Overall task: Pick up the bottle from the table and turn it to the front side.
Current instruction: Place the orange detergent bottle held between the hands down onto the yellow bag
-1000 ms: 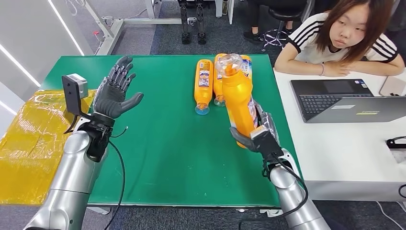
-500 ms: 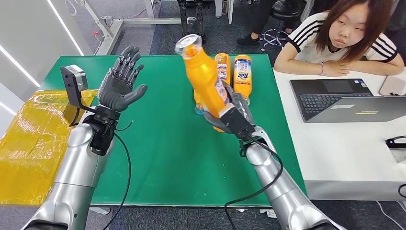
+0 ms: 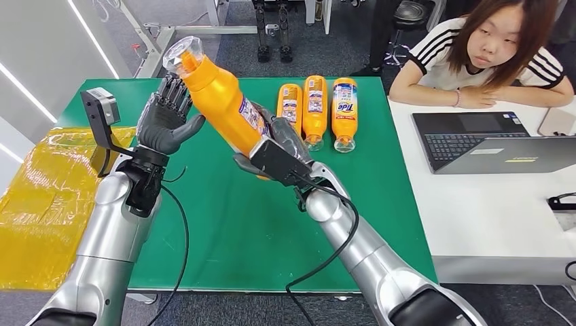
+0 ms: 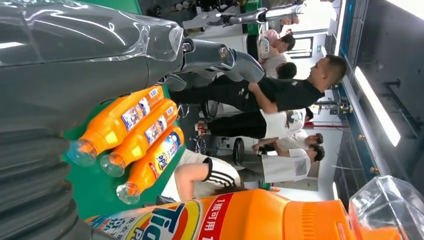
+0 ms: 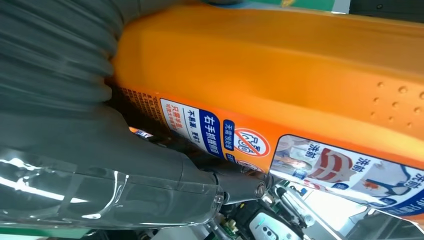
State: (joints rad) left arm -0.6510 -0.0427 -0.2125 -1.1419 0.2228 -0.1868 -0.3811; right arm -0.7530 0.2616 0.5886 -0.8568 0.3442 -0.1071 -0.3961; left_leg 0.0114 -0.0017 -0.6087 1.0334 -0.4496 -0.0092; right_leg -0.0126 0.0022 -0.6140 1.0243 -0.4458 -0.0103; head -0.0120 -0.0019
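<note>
My right hand [image 3: 273, 151] grips the lower body of an orange detergent bottle [image 3: 219, 95] with a clear cap, held tilted in the air over the green table [image 3: 224, 210], cap pointing up and to the left. My left hand [image 3: 165, 122] is raised with fingers spread, its palm just beside the bottle's neck; whether they touch is unclear. The left wrist view shows the bottle's label and cap [image 4: 260, 220] close to the palm. In the right wrist view a finger [image 5: 150, 165] lies against the bottle's label [image 5: 280, 100].
Three more orange bottles [image 3: 315, 109] lie side by side at the table's far edge. A yellow plastic sheet [image 3: 37, 197] lies to the left. A person [image 3: 486, 51] leans on a white desk with a laptop [image 3: 475, 142] at the right.
My right arm has swung the bottle up and leftward across the table, from the right edge to beside my left hand. The left hand stayed raised and spread.
</note>
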